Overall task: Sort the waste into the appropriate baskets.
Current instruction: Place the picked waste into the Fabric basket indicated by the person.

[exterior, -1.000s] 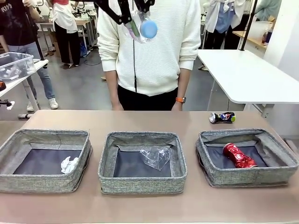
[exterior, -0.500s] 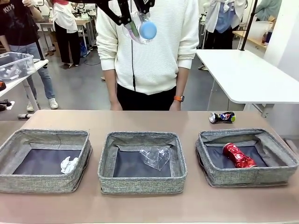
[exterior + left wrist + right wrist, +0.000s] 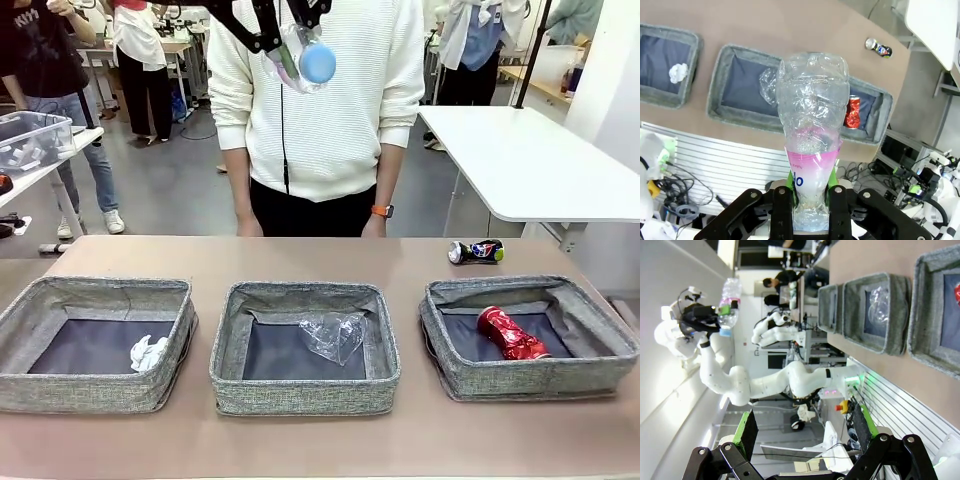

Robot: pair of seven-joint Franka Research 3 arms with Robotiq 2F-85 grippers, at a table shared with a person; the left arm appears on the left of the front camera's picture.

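Left fingers are clenched on the clear bottle, pinching it at the pink-labelled end. In the left wrist view the bottle's long axis runs straight away from them, ribbed base farthest out. In the front view we see the blue cap turned toward the robot's side.

The bottle hangs high above the surface, well clear of everything. Past it in the left wrist view lies the middle basket, holding the crushed plastic cup. We judge that basket the right one for it, so the move is mostly a descent before letting go.

Right fingers are spread wide, holding nothing.

- Left basket: paper ball inside.
- Right basket: red can inside.
- Dark-blue can: on its side on the bare surface, just beyond the right basket's far rim. The right arm is likely nearer to it.

A person stands at the far edge with arms down. A white table is behind, to the right.
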